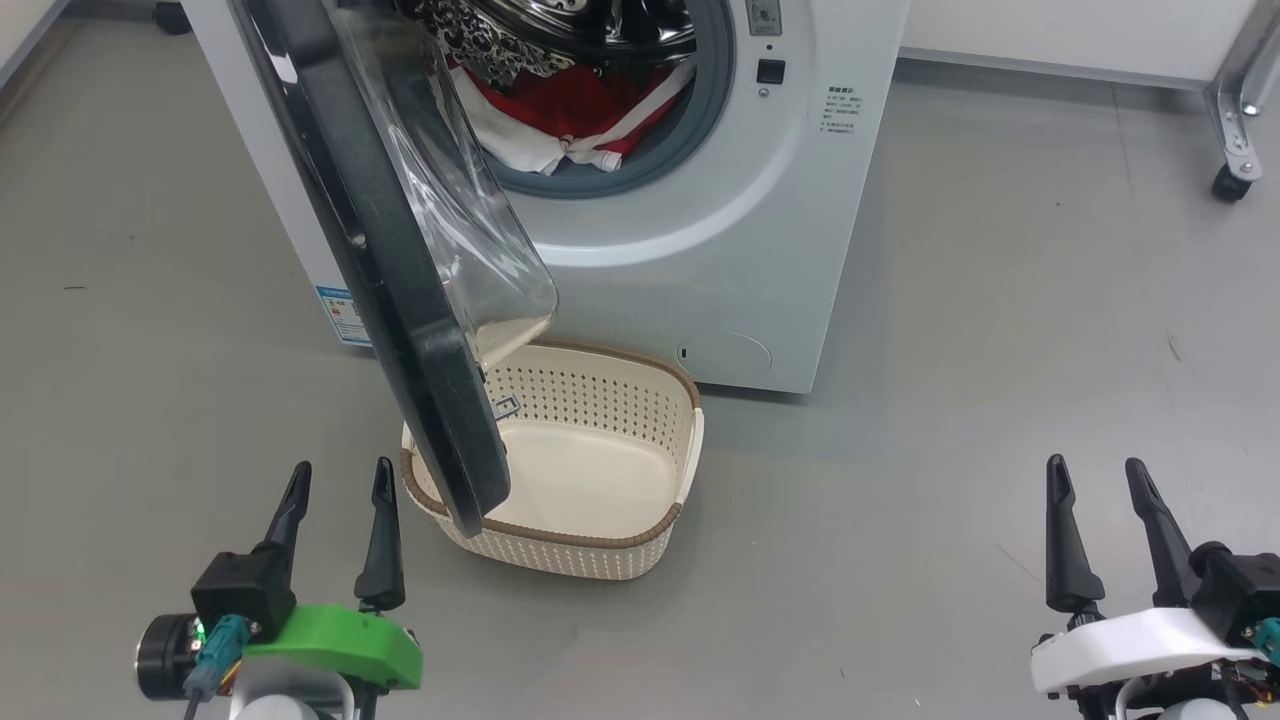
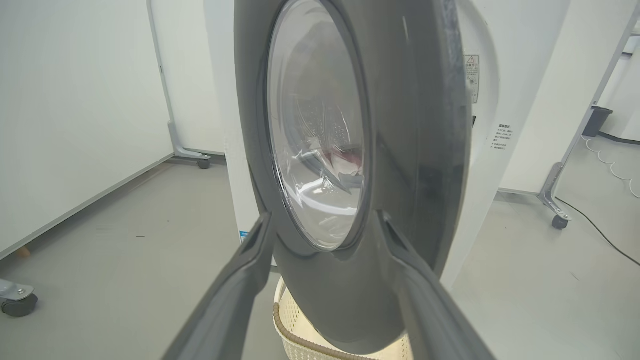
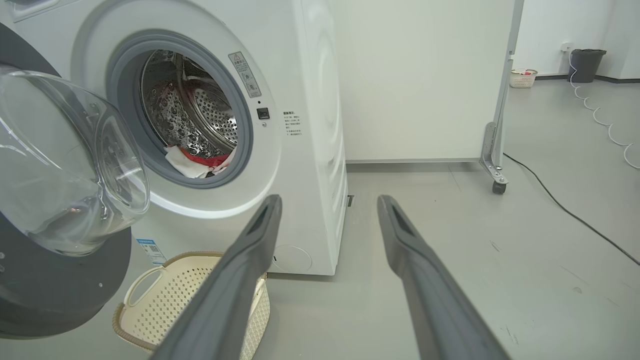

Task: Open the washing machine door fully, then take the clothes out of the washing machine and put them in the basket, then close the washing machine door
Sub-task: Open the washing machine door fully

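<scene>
The white washing machine stands ahead with its door swung out toward me, black rim edge-on, glass bowl bulging inward. Red and white clothes lie in the drum mouth, also seen as clothes in the right wrist view. The cream basket sits on the floor under the door's lower edge, nothing in it. My left gripper is open, low left of the basket, facing the door's outer face. My right gripper is open at the lower right, holding nothing.
Grey floor spreads to the right of the machine. A wheeled frame leg stands at the far right, with a cable on the floor. A white partition is to the left. A dark bin stands far back.
</scene>
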Available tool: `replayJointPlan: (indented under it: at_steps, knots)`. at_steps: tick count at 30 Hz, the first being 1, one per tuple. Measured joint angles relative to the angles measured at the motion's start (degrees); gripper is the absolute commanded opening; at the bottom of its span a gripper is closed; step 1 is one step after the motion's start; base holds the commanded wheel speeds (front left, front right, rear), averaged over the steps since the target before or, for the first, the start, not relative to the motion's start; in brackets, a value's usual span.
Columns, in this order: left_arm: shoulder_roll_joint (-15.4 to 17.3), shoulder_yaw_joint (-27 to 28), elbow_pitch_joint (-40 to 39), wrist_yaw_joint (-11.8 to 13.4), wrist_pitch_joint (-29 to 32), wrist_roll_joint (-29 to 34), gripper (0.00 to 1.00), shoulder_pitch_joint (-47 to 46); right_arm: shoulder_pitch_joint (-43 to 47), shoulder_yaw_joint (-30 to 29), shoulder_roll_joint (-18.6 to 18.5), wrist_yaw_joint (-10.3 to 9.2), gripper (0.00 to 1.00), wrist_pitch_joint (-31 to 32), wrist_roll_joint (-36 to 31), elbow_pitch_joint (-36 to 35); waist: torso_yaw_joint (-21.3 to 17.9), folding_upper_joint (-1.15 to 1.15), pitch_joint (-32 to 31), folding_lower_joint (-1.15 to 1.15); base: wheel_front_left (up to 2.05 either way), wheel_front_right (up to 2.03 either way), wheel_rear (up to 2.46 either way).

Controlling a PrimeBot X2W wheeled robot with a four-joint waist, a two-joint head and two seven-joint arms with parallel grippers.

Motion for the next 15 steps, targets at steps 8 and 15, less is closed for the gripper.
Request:
replayJointPlan:
  at_steps: [8,15]
  knots:
    - [0.00,-0.37,0.69,-0.48,0.00,0.53,1.00,0.00,0.73,-0.51,0.60,0.68,1.00,0.00,-0.78,-0.20,-0.04,0.00,0.00,0.00,0.00,0.00,0.00]
    - [0.00,-0.67,1.33,-0.48,0.00,0.64,1.00,0.00,1.25,-0.66,0.98,1.41,1.00,0.00,-1.72,-0.20,-0.01,0.00,0.06,0.00,0.00,0.00,0.00]
